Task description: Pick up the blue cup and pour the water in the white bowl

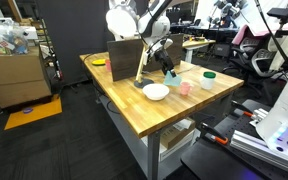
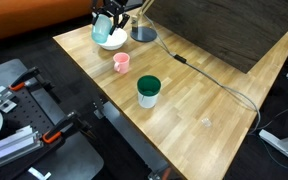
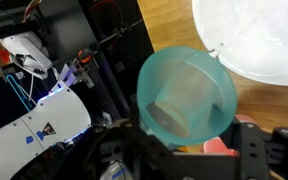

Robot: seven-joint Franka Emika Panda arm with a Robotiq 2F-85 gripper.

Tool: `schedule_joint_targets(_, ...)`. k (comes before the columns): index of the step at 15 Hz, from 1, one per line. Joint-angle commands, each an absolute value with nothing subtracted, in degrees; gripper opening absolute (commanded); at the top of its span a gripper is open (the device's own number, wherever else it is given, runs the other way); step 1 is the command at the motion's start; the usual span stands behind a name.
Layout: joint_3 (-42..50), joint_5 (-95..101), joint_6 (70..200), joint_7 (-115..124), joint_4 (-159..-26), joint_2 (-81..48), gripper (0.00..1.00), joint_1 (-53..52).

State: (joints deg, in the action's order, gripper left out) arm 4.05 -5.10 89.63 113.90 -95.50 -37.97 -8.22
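Observation:
My gripper (image 1: 165, 66) is shut on the blue cup (image 1: 170, 75) and holds it above the table beside the white bowl (image 1: 156, 91). In an exterior view the cup (image 2: 102, 31) hangs tilted over the bowl's (image 2: 112, 41) near rim, under the gripper (image 2: 105, 18). In the wrist view the teal cup (image 3: 187, 95) fills the middle with its open mouth facing the camera, held between the dark fingers (image 3: 196, 142). The bowl (image 3: 256, 42) lies at the top right. I cannot tell whether there is water.
A pink cup (image 2: 121, 62) (image 1: 184, 88) stands near the bowl. A white cup with green top (image 2: 148, 91) (image 1: 208, 80) stands further along. A brown board (image 1: 126, 58) leans behind the bowl. A cable (image 2: 216, 82) runs across the wooden table (image 2: 194, 120).

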Motion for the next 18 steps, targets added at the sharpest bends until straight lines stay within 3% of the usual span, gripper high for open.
schedule_joint_targets(1, 3.9, -4.87, 86.61, 115.61, -95.12, -37.49, 0.48, -8.36)
schedule_joint_targets(18, 3.76, -4.46, 83.37, 115.51, -94.04, -38.01, 0.48, -8.13)
